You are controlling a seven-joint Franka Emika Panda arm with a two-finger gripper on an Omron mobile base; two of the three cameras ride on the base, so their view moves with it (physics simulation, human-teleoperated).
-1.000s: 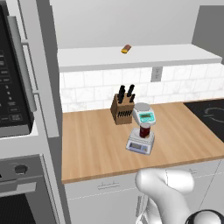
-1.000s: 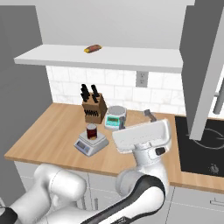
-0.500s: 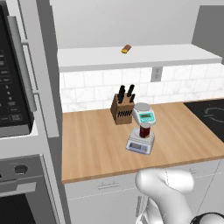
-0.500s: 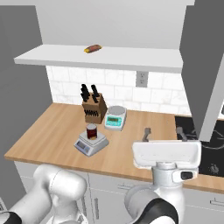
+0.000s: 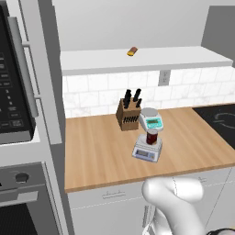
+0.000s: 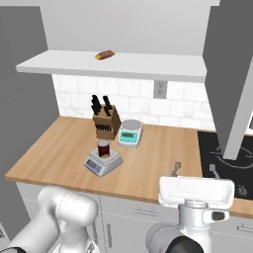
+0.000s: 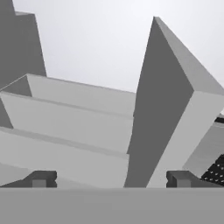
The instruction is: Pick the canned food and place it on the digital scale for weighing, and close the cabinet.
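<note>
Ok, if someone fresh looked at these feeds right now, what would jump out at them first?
Probably the canned food standing upright on the digital scale mid-counter, in front of a knife block and a white scale. Next, the cabinet door swung open at the right, jutting out over the stove's edge. The gripper faces that door with its fingers spread wide and nothing between them.

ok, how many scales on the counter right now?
2. The digital scale sits mid-counter with the canned food standing on it. The white scale with the green panel is behind it, right beside the knife block.
</note>
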